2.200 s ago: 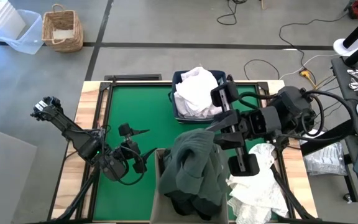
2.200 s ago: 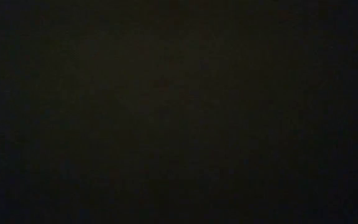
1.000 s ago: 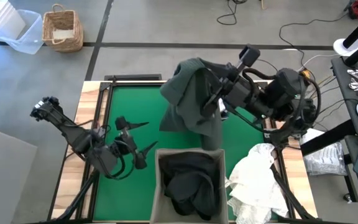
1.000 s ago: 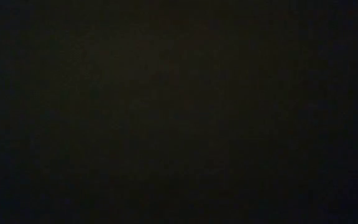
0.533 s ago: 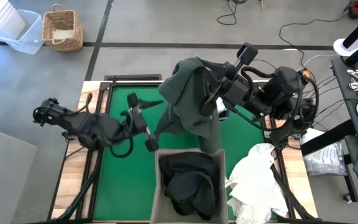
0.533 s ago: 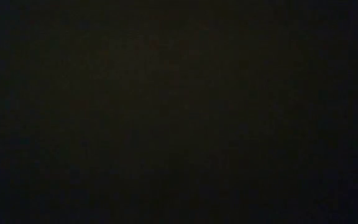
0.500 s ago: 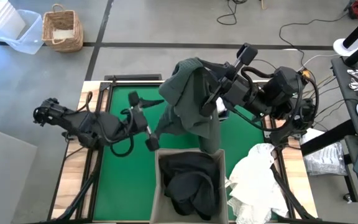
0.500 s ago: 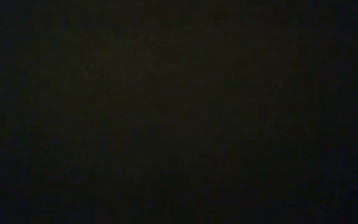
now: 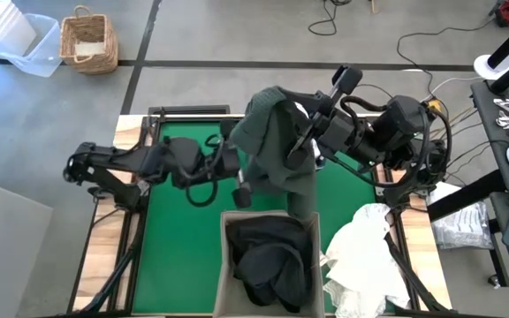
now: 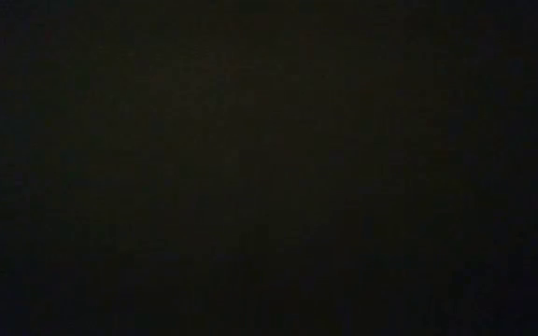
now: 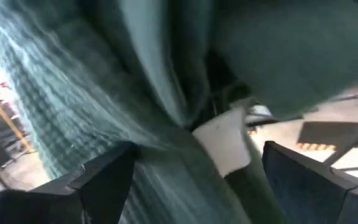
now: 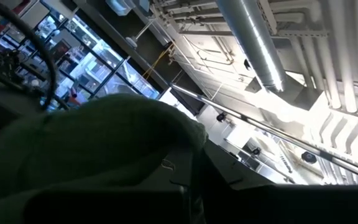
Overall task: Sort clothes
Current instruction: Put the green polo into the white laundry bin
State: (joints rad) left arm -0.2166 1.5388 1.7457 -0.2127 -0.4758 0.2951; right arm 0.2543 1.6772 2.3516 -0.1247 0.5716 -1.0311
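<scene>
A dark green garment [image 9: 277,146] hangs high above the table's far middle from my right gripper [image 9: 312,132]. The cloth is draped over that gripper's fingers. My left gripper [image 9: 235,172] is open at the garment's left hanging edge. In the left wrist view [image 11: 197,180] its two fingers stand on either side of the green folds [image 11: 73,93]. Dark clothes [image 9: 268,261] lie in the beige bin [image 9: 225,265]. A white garment [image 9: 360,256] lies on the table's right near part. The low view is black. My right gripper holds the green garment by its upper part [image 9: 294,124], but the cloth covers the fingers and hides the place of contact. The garment is lifted clear and hangs slack below, its lower end [image 9: 299,199] above the beige bin's far rim. My left gripper has green cloth between its open fingers [image 11: 104,180]; whether they touch it, I cannot tell.
The beige bin stands at the table's near middle, right below the hanging cloth. Green mat [image 9: 184,247] lies bare on the left. Wooden table edges [image 9: 126,132] frame the mat. A wicker basket [image 9: 87,40] and a clear tub [image 9: 25,44] stand on the floor beyond.
My left arm has swung from the table's near left up and toward the hanging green garment, its open fingers now around the cloth's left edge. My right gripper has kept the garment raised, almost still.
</scene>
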